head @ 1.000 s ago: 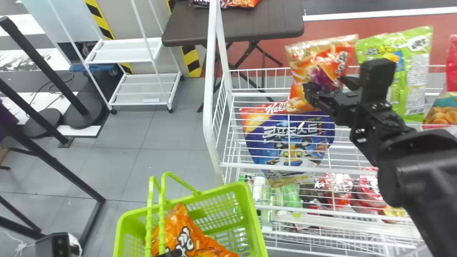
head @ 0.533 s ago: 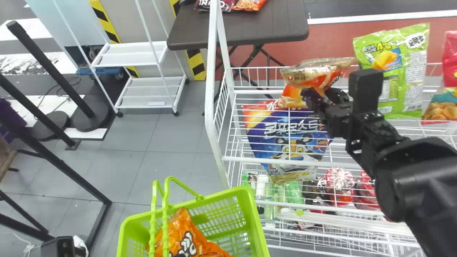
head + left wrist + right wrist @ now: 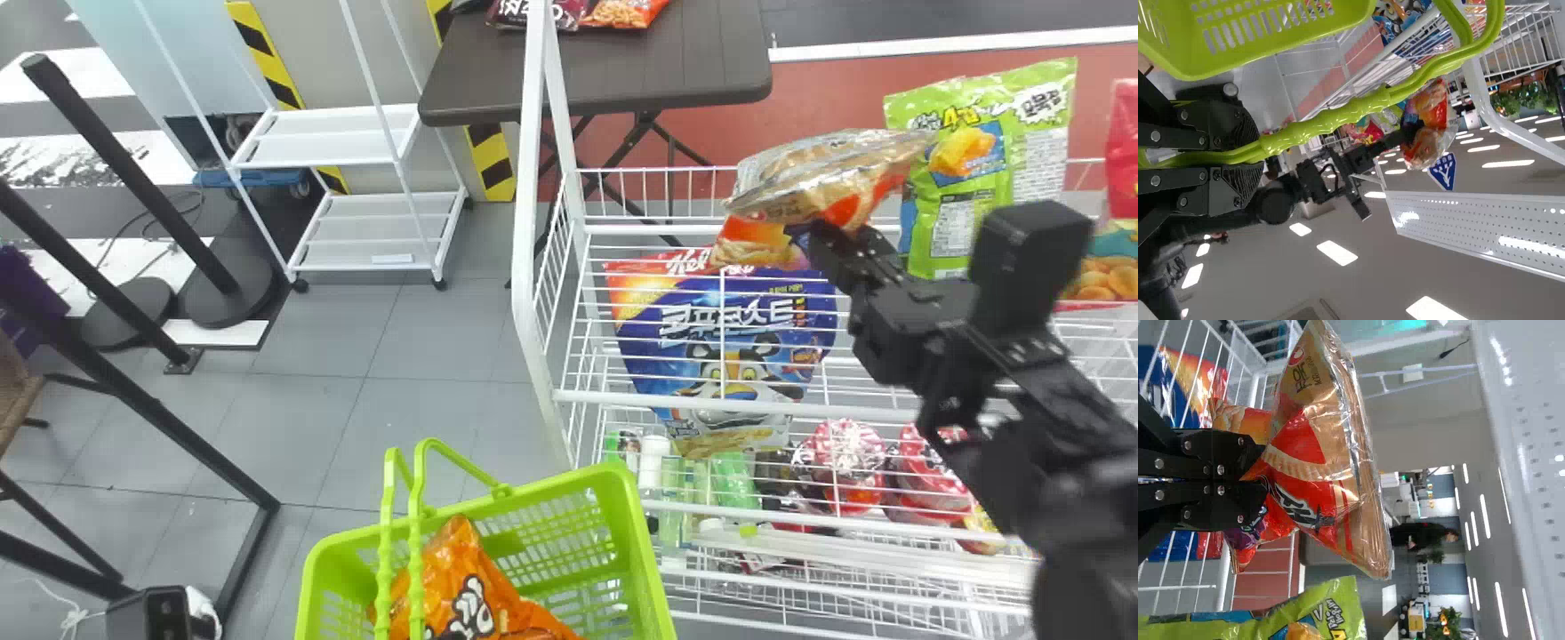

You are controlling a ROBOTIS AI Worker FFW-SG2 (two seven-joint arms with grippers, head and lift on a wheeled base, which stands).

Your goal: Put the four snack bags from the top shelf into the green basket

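At the shelf point(image 3: 662, 229), one bag point(image 3: 822, 169) is clamped between the right end effector's point(image 3: 825, 236) tips; the left end effector point(image 3: 1251, 157) grips two basket handles point(image 3: 1338, 115).

Ok so the right gripper point(image 3: 834, 242) is further right now, and its gold-and-orange bag point(image 3: 822, 182) is tipped way over, hiding more of the green bag's point(image 3: 996, 169) edge.

Shop-type interior; real store or mock-up, can't tell. White wire rack point(image 3: 528, 267) stocked with snack bags point(image 3: 1036, 151) and bottles point(image 3: 653, 458), green shopping basket point(image 3: 636, 551) beside it. 1 dark table point(image 3: 685, 71) behind, more packets point(image 3: 622, 12) on top. Grey tiled floor point(image 3: 427, 356), rows of ceiling lights point(image 3: 1337, 252).
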